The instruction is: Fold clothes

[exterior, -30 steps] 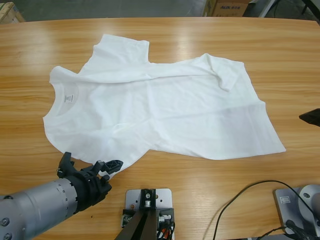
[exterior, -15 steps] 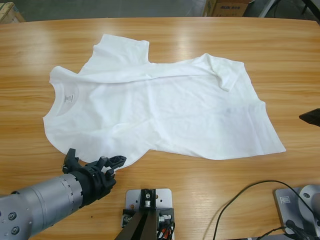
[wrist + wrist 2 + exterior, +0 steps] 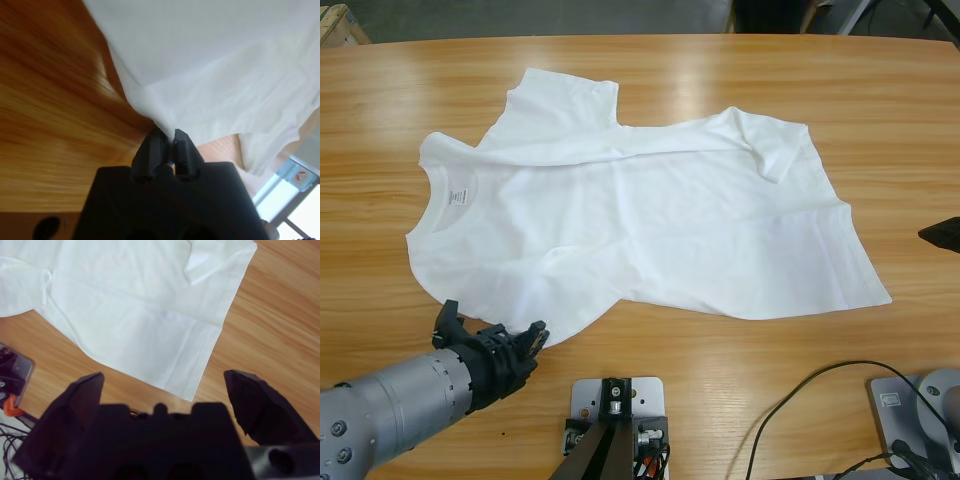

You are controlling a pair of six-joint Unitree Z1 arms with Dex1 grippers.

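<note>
At table's near-left edge: left gripper (image 3: 520, 338), open half a second ago, now pinched shut on the near sleeve of the T-shirt (image 3: 640, 220), which lies spread mid-table (image 3: 880, 100); sleeve can next be pulled out straight; right gripper (image 3: 165, 385) spread wide, hovering off hem.

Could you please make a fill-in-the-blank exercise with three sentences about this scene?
1. The left gripper is shut on the edge of the ____.
2. The right gripper has its jaws ____, with nothing between them.
3. The T-shirt lies on a ____ table.

Missing words: T-shirt; open; wooden
</note>
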